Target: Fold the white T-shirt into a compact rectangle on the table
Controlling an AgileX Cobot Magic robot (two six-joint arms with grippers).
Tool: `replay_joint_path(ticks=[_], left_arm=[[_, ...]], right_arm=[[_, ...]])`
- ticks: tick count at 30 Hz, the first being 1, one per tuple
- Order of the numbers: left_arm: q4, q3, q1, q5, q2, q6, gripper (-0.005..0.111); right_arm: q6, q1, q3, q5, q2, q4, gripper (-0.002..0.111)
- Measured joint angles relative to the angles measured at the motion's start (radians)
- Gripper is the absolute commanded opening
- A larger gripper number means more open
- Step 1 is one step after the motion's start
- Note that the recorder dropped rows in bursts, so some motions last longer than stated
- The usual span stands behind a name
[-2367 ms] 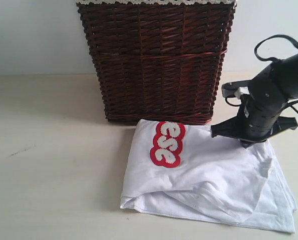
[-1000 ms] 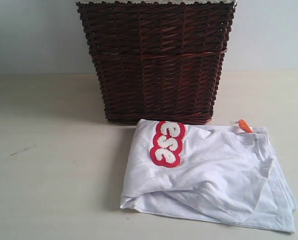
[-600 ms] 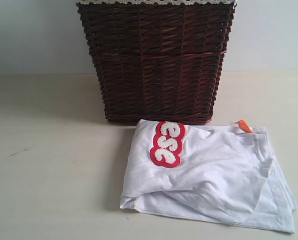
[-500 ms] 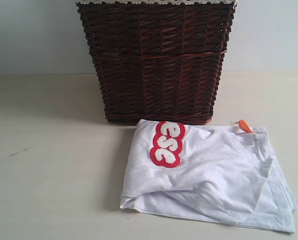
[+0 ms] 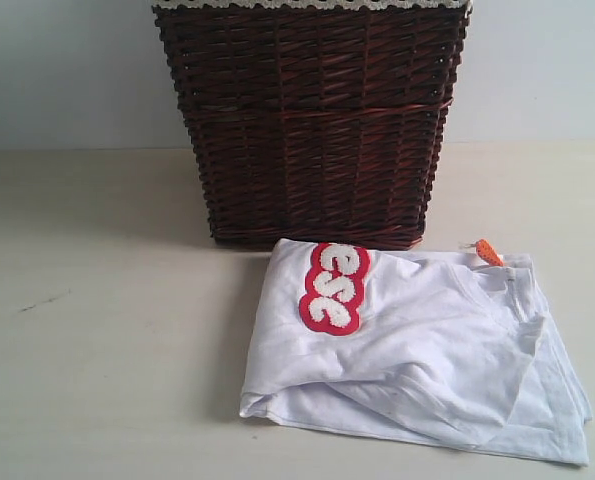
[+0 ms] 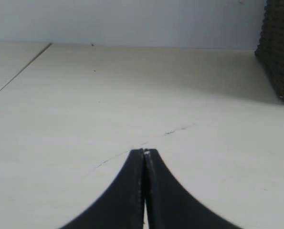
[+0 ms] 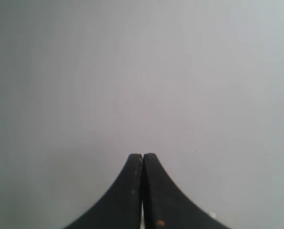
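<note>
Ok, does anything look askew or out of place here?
The white T-shirt lies as an uneven bundle, not a tidy rectangle: under layers stick out along its near and right edges. A small orange item pokes from its far right corner.

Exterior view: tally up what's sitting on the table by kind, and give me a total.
White T-shirt: 1
Dark wicker basket: 1
Small orange item at the shirt's far edge, too small to identify: 1
Total: 3
</note>
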Motion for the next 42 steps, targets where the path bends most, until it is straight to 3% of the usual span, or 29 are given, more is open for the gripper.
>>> replay_joint_path(ticks=[10, 17, 24, 42], left_arm=[[0.0, 0.0, 0.0, 0.0, 0.0, 0.0, 0.0], [0.0, 0.0, 0.0, 0.0, 0.0, 0.0, 0.0], [0.0, 0.0, 0.0, 0.0, 0.0, 0.0, 0.0], [0.0, 0.0, 0.0, 0.0, 0.0, 0.0, 0.0]], right_arm=[[-0.103, -0.029, 0.0, -0.019, 0.0, -0.069, 0.0], [-0.131, -0.224, 0.0, -0.087, 0.0, -0.093, 0.0], [-0.135, -0.383, 0.012, -0.025, 0.0, -0.093, 0.0], [-0.135, -0.399, 0.37, 0.165, 0.003, -0.101, 0.0]])
